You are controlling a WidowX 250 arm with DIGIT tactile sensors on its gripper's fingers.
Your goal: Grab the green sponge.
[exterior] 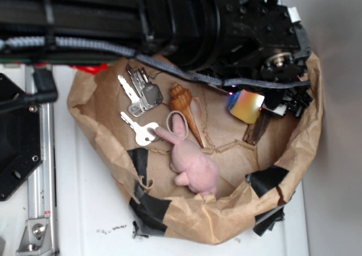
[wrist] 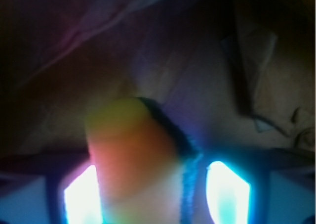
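Exterior view: the black claw [exterior: 255, 110], at the paper-lined bin's [exterior: 107, 148] far right, closes on a small yellow foam sponge [exterior: 245, 106] lit in rainbow colours. Left lie silver keys [exterior: 138, 95], an orange-brown pointed seashell [exterior: 185, 106] and a pink plush rabbit [exterior: 193, 164].

Wrist view: the sponge [wrist: 133, 159] sits between glowing pads [wrist: 79, 197]; soft foam could slip out.

Paper wall [exterior: 308, 115] hems sponge [exterior: 246, 106]; open floor toward shell [exterior: 186, 110].
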